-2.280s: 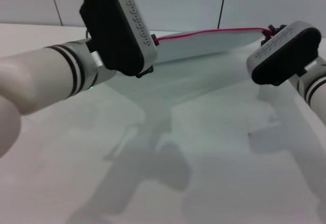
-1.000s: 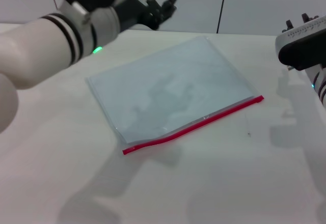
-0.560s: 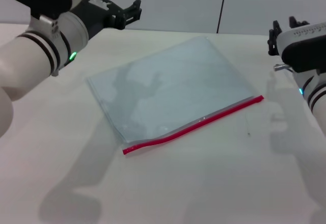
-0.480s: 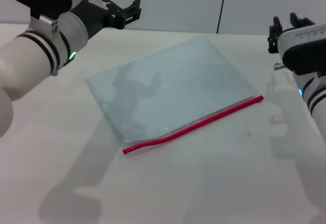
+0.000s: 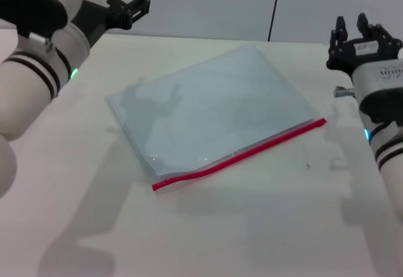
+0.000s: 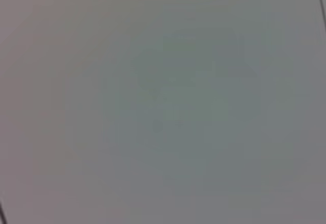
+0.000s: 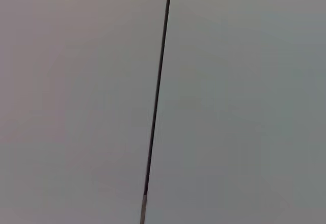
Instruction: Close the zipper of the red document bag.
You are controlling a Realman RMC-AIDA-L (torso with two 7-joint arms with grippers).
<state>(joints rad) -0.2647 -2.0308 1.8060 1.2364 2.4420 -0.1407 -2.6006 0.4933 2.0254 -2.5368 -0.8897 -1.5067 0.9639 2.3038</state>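
The red document bag (image 5: pixel 211 110), a flat translucent pale-blue pouch, lies on the white table (image 5: pixel 252 226) in the head view. Its zipper (image 5: pixel 242 155), a thin red strip, runs along the near long edge from lower left to right. My left gripper (image 5: pixel 119 3) is raised at the far left, well away from the bag, open and empty. My right gripper (image 5: pixel 352 28) is lifted at the right edge, fingers pointing up, open and holding nothing. Both wrist views show only a blank wall.
A thin dark vertical line (image 5: pixel 274 6) runs down the grey wall behind the table and also shows as a line (image 7: pixel 157 102) in the right wrist view. The table's far edge (image 5: pixel 208 38) passes just behind the bag.
Both grippers let go of the bag, which dropped flat on the table. The left arm drew back to the left and the right arm turned its fingers upward at the right.
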